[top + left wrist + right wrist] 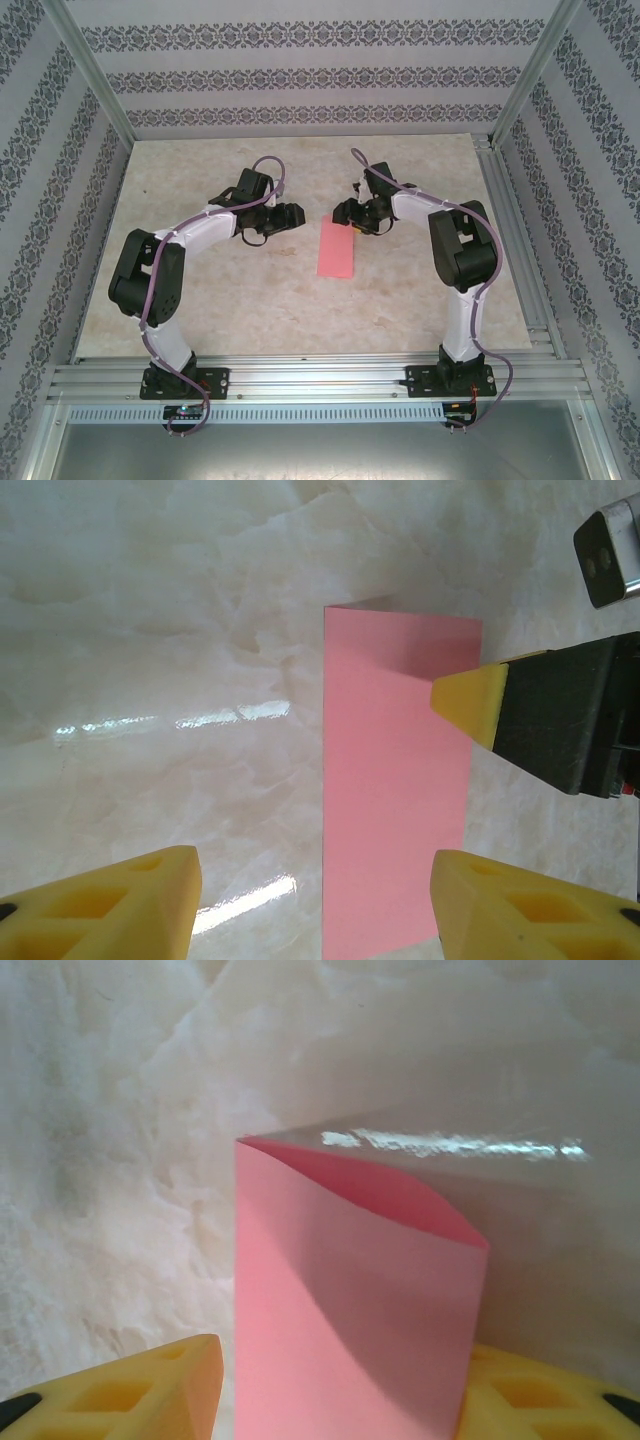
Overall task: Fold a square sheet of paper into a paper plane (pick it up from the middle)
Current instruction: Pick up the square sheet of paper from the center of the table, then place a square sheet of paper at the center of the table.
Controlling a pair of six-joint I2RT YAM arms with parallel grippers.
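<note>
Lying flat on the table (200, 300) between the two arms, the sheet of paper (337, 249) was folded in half into a narrow pink rectangle, with no dart shape yet. The left gripper (291, 215) hung just beside the sheet's far end, its fingers spread and nothing between them. The right gripper (345, 1360) stood low over that same end, its fingers also apart, one to each side of the rectangle's width, pinching nothing.

The main risk seemed to be the fold itself. The upper layer bowed up off the lower one and left a small pocket, so the crease looked soft. Left unpressed, the layer could spring open, and any later fold would probably land off line. A right fingertip (465, 695) also sat over one corner of the sheet. Whether it touched the paper could not be told, but a dragging pull-away might slide or skew so light a sheet on the glossy tabletop.

The right wrist view alone revealed the lifted layer and the gap beneath it. From the left wrist view the sheet read as a clean, flat rectangle with straight edges, with the other arm's finger over its corner. The top view gave the wider layout: the sheet lay near the table's middle, slightly tilted, with both grippers close at its far end.
</note>
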